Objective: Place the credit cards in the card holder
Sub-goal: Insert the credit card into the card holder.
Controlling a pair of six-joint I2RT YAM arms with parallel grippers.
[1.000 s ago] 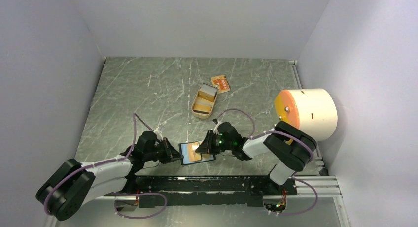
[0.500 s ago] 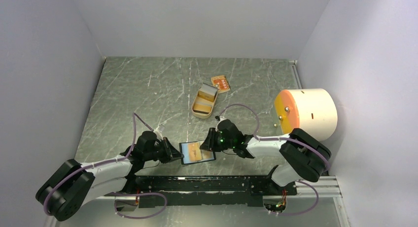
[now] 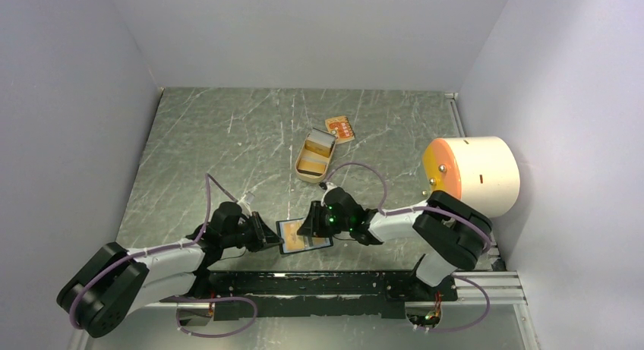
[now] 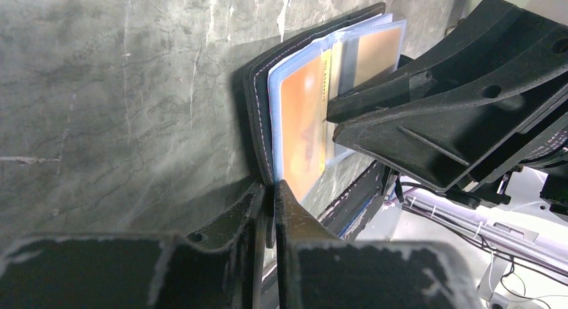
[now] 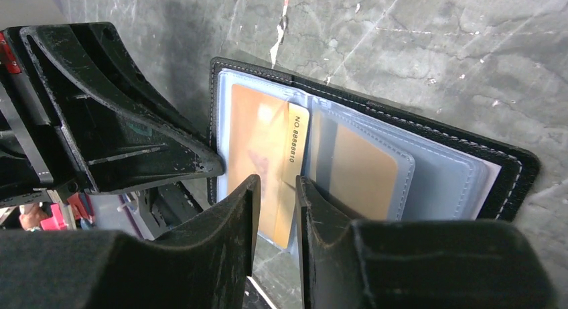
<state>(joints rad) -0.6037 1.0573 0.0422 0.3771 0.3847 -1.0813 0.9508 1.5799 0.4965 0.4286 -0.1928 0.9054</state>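
The black card holder (image 3: 317,241) lies open near the table's front edge, its blue-lined clear sleeves facing up. My left gripper (image 3: 270,240) is shut on its left edge (image 4: 260,108). A tan-orange card (image 5: 262,145) with a printed number sits mostly inside the left sleeve. My right gripper (image 3: 307,225) hovers over that card, jaws a narrow gap apart (image 5: 278,192) with nothing between them. A second tan face (image 5: 355,168) shows in the sleeve to its right. Another tan-orange card (image 3: 339,128) lies flat at the back. I cannot pick out a pale grey-white card for certain.
A tan-gold oblong tin (image 3: 314,157) stands open behind the holder, a pale piece in its far end. A large white cylinder with an orange face (image 3: 472,174) stands at the right wall. The black base rail (image 3: 319,283) runs along the front edge.
My right gripper has shifted left over the open holder, toward the left gripper. The left gripper and the holder have stayed in place.
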